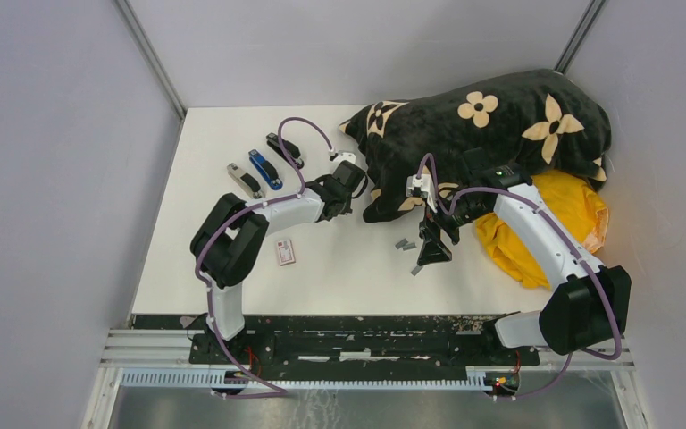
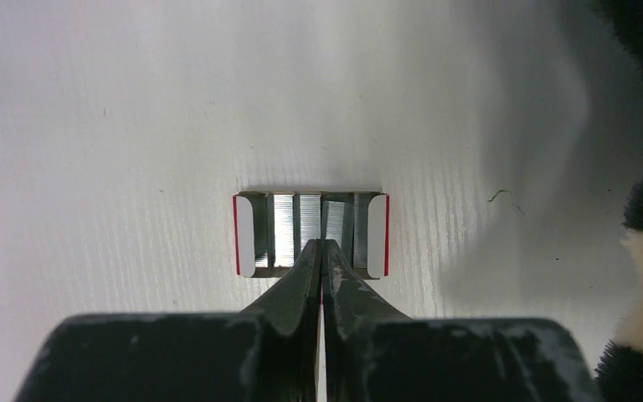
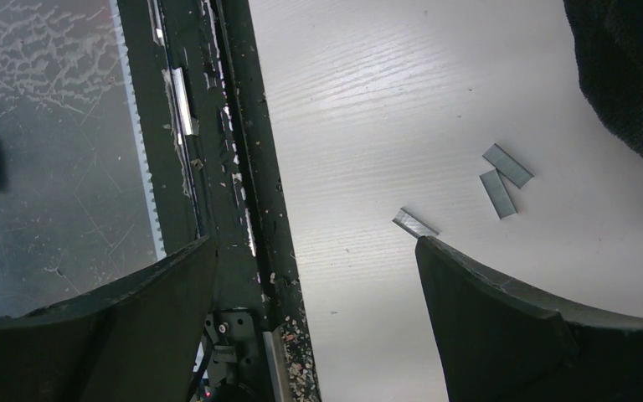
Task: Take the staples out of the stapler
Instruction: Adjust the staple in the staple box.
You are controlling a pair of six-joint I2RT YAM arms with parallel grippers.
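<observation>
Three strips of staples (image 1: pixel 404 243) lay at nine o'clock of gaping right gripper (image 1: pixel 432 254) (left gripper (image 2: pixel 321 244) pinched together); a sweep might scatter them

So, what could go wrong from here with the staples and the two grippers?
1. The open right gripper has a finger beside one staple strip; a careless move may knock it off the table onto the rail.
2. The shut left gripper has its tips over staples in a red-edged tray; they may break apart, or the tray may slide.
3. Two strips near the blanket might get pushed under it.
</observation>
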